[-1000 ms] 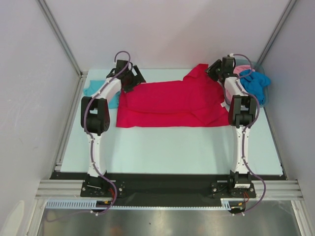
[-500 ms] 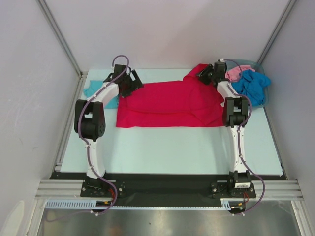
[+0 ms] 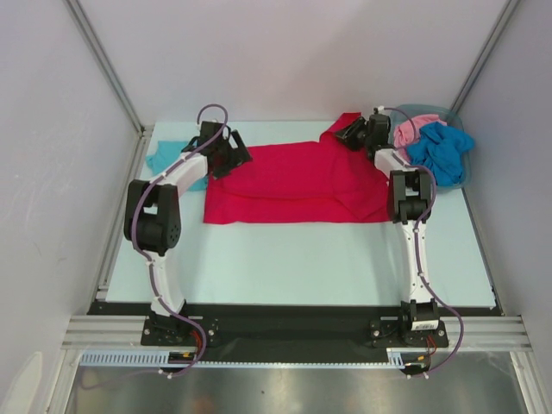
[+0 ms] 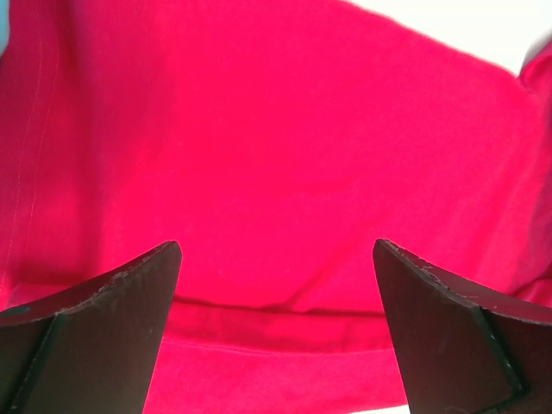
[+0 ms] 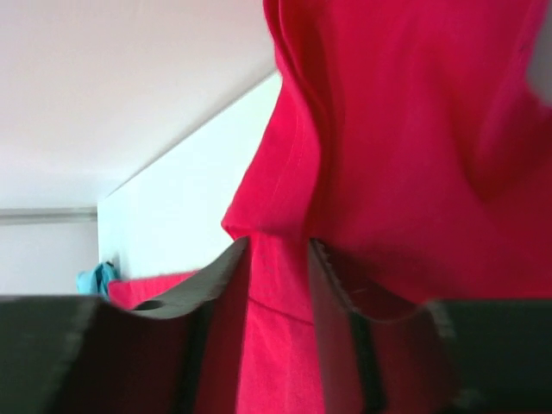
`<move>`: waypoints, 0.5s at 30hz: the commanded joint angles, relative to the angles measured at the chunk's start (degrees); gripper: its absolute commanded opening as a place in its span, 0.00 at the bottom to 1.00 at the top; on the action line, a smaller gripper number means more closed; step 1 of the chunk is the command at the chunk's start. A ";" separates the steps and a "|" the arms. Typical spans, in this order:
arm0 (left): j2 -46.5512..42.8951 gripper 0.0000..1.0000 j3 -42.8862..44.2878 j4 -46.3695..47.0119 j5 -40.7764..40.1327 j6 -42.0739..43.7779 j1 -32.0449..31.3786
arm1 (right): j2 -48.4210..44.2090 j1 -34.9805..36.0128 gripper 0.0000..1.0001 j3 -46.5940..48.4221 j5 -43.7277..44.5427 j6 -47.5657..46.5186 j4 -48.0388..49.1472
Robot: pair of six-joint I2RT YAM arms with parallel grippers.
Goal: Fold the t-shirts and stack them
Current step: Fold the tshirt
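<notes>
1. While the red t-shirt [image 3: 293, 181] lies spread flat on the table [image 3: 293, 259], its long axis runs left to right across the far half, spanning the gap between the two arms
2. Over the shirt's far-left corner hangs the left gripper [image 3: 231, 153], jaws spread wide and holding nothing; its wrist view shows red cloth and a hem seam just ahead of and below the fingertips, though I cannot tell whether they touch
3. At the far-right end, where a sleeve juts toward the back wall, sits the right gripper [image 3: 352, 134]; its fingers are closing on a raised fold of red cloth between them, but it is not yet gripping the shirt
4. My judgement: the coming move depends on the far edge being held at both ends. The right end is not yet taken, though the right jaws are closing on it, and the left corner lies directly beneath the open left jaws, so the right arm is nearer, while the left must still drop and close
5. A teal t-shirt [image 3: 164, 159] lies just left of the left arm, while a pink t-shirt [image 3: 412, 131] and a blue t-shirt [image 3: 440, 151] sit bunched in the grey bin [image 3: 462, 177] beside the right arm
</notes>
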 commanded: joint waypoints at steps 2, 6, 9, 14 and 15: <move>-4.52 1.00 -2.06 2.03 -1.63 1.59 -0.47 | -5.31 1.00 0.34 -4.18 -0.53 -0.11 3.30; -4.78 1.00 -3.57 2.02 -7.14 2.03 -0.47 | -7.15 1.09 0.34 -6.65 0.09 -2.04 3.56; -3.65 1.00 -2.17 1.76 -10.15 1.59 0.06 | -9.00 1.00 0.34 -9.81 0.09 -2.31 5.22; 4.08 1.00 9.22 0.62 -9.72 2.73 2.25 | -12.60 0.91 0.34 -15.07 0.09 -3.19 7.16; 5.75 1.00 11.53 -0.25 -9.02 3.87 2.52 | -13.13 0.82 0.34 -15.87 0.09 -3.19 8.21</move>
